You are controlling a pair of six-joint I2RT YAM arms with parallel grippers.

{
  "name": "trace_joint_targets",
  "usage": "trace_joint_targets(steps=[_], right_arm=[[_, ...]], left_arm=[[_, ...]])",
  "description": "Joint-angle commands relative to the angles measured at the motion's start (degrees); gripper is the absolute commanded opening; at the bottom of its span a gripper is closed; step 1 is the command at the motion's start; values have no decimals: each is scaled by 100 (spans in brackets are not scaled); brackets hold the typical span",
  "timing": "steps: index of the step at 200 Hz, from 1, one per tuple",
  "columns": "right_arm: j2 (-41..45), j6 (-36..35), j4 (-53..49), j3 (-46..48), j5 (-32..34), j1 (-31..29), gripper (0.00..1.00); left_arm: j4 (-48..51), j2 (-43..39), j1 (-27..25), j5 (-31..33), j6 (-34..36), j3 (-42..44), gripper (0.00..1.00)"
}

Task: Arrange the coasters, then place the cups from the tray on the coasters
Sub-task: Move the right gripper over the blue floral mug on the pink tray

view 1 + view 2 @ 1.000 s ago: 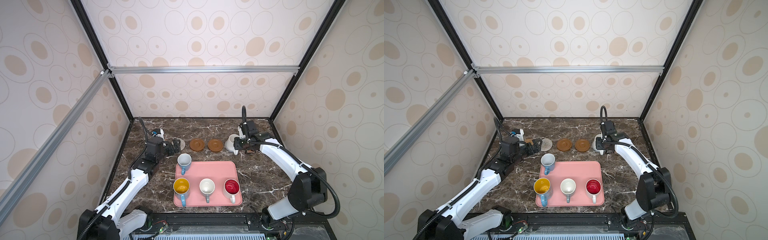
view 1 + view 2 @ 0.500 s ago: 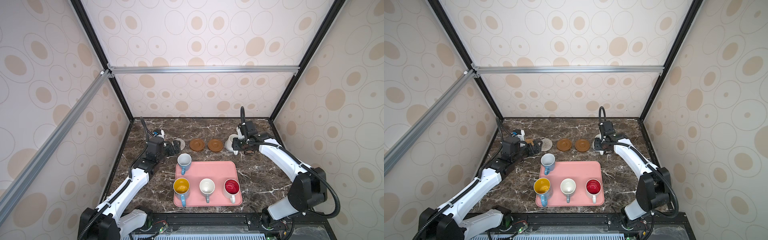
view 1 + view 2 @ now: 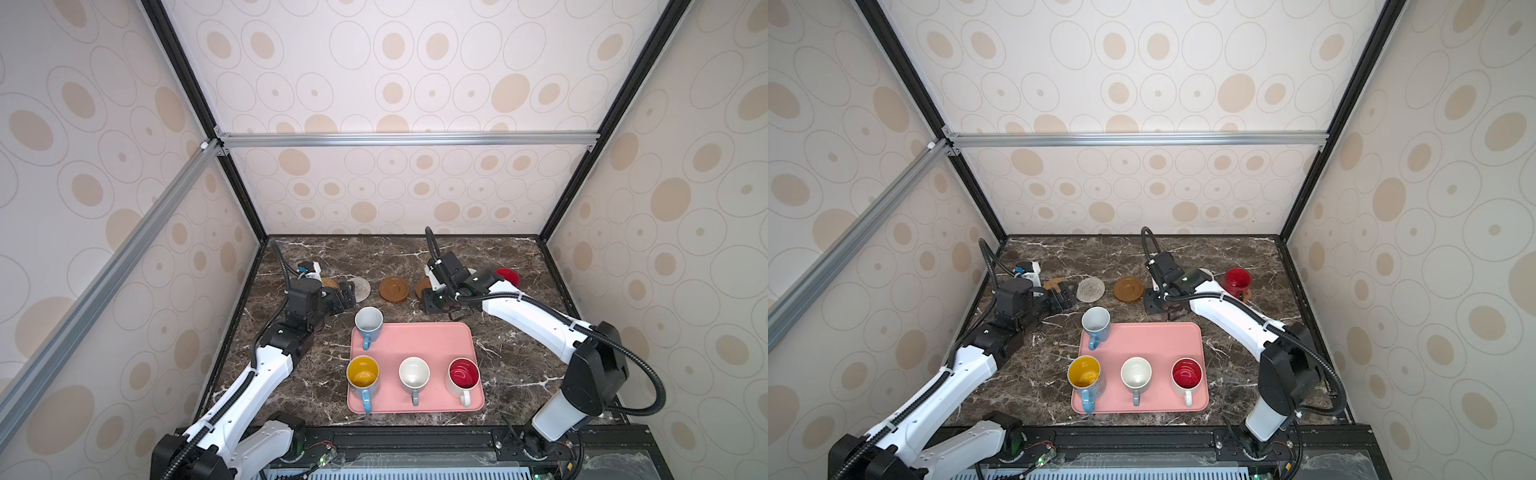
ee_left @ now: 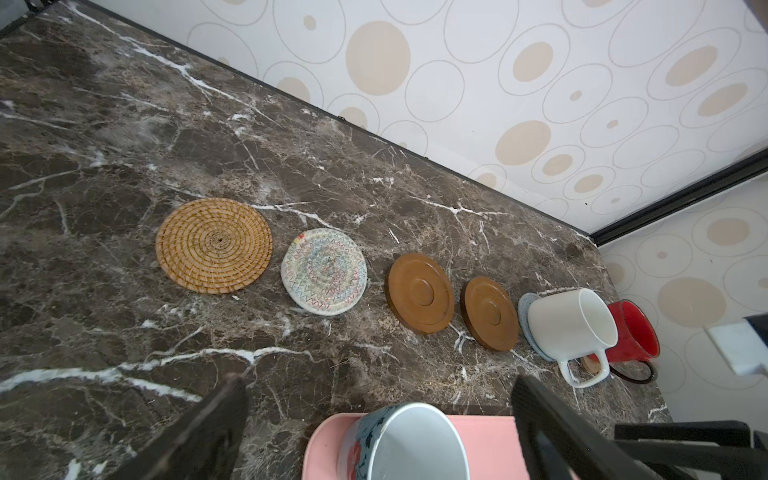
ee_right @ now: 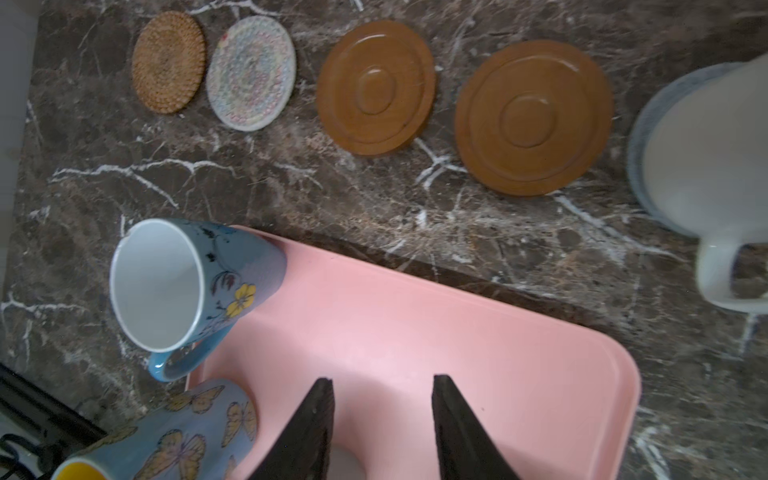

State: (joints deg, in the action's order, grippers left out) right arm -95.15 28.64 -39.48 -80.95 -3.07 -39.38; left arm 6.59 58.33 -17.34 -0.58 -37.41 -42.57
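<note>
The left gripper's (image 4: 378,380) fingers (image 4: 208,424) stand spread wide and empty, close by the light blue mug (image 4: 399,444) at the far-left corner of the pink tray (image 3: 415,345). The right gripper's (image 5: 382,380) fingers (image 5: 316,419) are parted less widely, nothing between them, above the tray.

Only the left wrist view shows the whole back row: rattan coaster (image 4: 214,245), cream woven coaster (image 4: 324,270), brown disc (image 4: 419,293), second brown disc (image 4: 490,313), then the white mug (image 4: 569,324) upright on the grey-blue coaster (image 4: 524,305), and the red mug (image 4: 633,332) beyond it.

In both top views the right arm (image 3: 519,307) hides the white mug. These views alone show the tray's near edge with the yellow-lined mug (image 3: 363,376), the grey mug (image 3: 414,374) and the red-lined mug (image 3: 463,374).
</note>
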Motion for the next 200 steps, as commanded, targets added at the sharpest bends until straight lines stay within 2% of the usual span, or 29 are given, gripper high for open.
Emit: trace_joint_targets(steps=[1,40,116,200], right_arm=[[-231,311,-200,-307,-136,-318,44],[-585,389,-382,-669,-241,-780,47],[-1199,470,-454,-1095,-457,-1255,57],[-2002,317,-803,-1914,-575,-1690,70]], left_arm=[[79,-140,165,77,-157,79,100],[99,-379,376,10,-160,290,100],[169,-742,597,-37,-197,623,100],[199,-786,662,-109,-156,598,100]])
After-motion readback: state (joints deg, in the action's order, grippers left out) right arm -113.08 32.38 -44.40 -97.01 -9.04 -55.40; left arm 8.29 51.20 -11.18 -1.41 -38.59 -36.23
